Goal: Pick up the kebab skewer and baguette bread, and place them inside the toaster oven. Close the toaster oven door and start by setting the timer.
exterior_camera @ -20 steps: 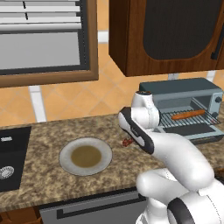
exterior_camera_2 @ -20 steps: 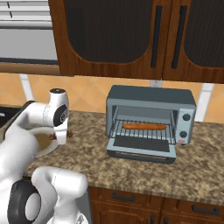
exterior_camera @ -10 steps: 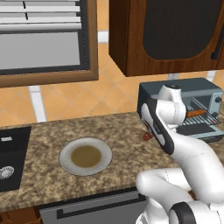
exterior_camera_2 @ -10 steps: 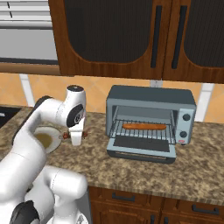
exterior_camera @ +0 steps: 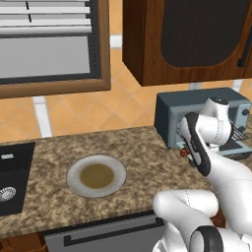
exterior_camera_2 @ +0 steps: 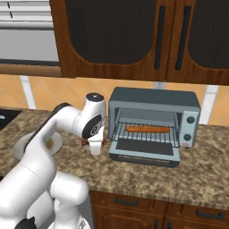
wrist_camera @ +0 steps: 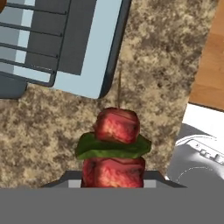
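Note:
My gripper (exterior_camera_2: 95, 147) is shut on the kebab skewer (wrist_camera: 114, 144), a thin stick with red meat chunks and a green piece. It hangs just above the counter, left of the toaster oven (exterior_camera_2: 154, 123). The skewer's end (exterior_camera_2: 84, 142) pokes out to the left of the hand, and in the left base view the skewer (exterior_camera: 184, 152) shows beside the oven's front. The toaster oven door (exterior_camera_2: 144, 150) lies folded down and open, close ahead of the skewer's tip in the hand view, where its frame (wrist_camera: 83, 83) shows. The baguette bread (exterior_camera_2: 147, 129) lies on the wire rack inside.
A round plate (exterior_camera: 74, 172) sits on the granite counter to the left. A dark sink (exterior_camera: 10, 177) is at the far left. Dark wooden cabinets (exterior_camera_2: 134, 36) hang above the oven. The oven's knobs (exterior_camera_2: 191, 120) are on its right side.
The arm has swung right from beside the plate to the oven's open door, with the skewer in the gripper. The baguette and door have not moved.

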